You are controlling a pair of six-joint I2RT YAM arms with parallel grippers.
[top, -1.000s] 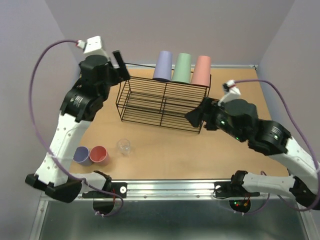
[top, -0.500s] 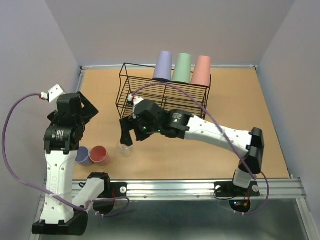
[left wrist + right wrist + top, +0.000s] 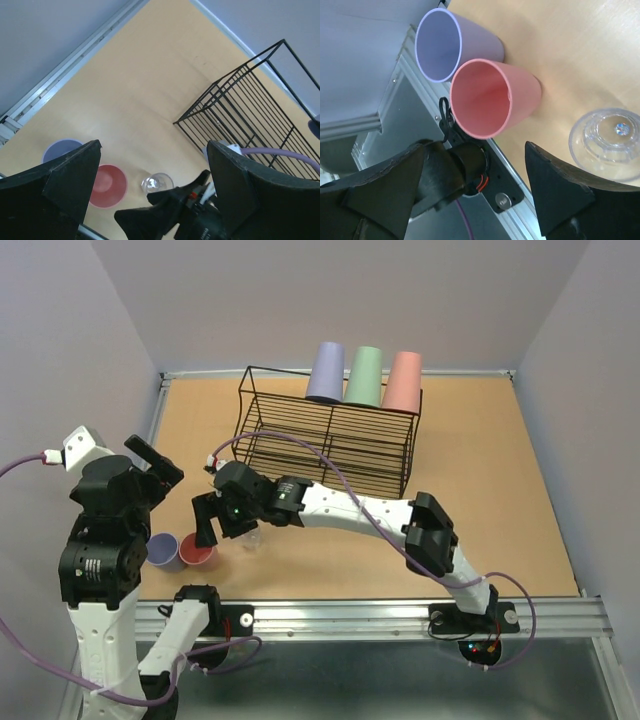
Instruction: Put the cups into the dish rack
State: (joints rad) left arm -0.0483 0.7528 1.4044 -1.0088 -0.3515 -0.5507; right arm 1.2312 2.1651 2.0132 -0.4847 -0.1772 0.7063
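Both arms had moved. The left arm, which had been up by the rack's far left corner, had drawn back to the near left edge of the tabletop (image 3: 480,470). Its left claw (image 3: 153,144) hung raised with the jaws spread wide and nothing between them.

Below it, a lavender plastic tumbler (image 3: 437,45) and a salmon-pink plastic tumbler (image 3: 480,97) stood mouth-up, touching each other, near the front rail and unmoved.

The right arm had swung from the rack's right end across the whole tabletop. It lay stretched low and far to the left, wrist bent downward. The right claw (image 3: 475,146) hovered above the pink tumbler's rim, its jaws wide apart and holding nothing. The reach had passed over the small clear cup (image 3: 607,142), which sat just right of the pink one. That suggested the pink tumbler was the next pick, and the right jaws had begun to close.

Further right and back, the black wire dish rack (image 3: 325,445) stood where it had been. An upturned lavender tumbler (image 3: 325,372), a sage-green tumbler (image 3: 366,376) and a second pink tumbler (image 3: 404,382) lined its far top edge. Three cups seemed loaded and three remained.
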